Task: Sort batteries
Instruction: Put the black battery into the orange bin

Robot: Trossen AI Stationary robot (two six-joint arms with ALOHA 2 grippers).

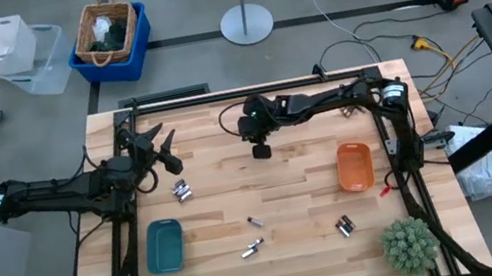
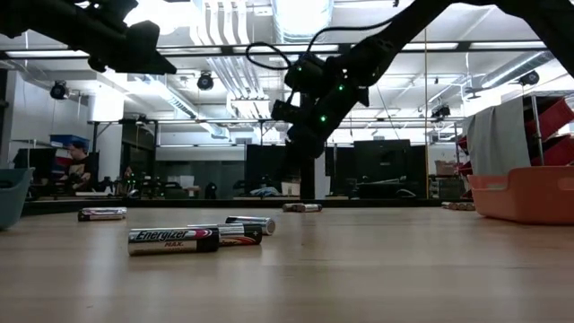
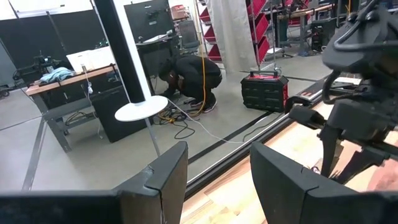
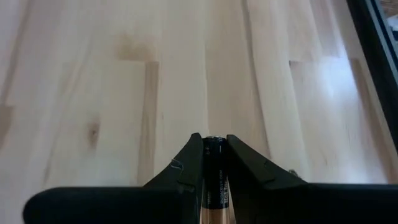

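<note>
Left tray [image 1: 165, 247] is sitting front-left on the tabletop [image 1: 286, 192], right tray [image 1: 355, 165] at the right edge. Batteries [image 1: 181, 190] are lying scattered between them (more toward the front). Plant [image 1: 410, 244] is occupying the front-right corner.

You see the wooden table [image 1: 288, 202] evenly lit from overhead; in the low view, ceiling lights [image 2: 296, 13] glare, silhouetting both arms, and the nearest battery [image 2: 173, 240] stays sharp while the foreground blurs.
</note>
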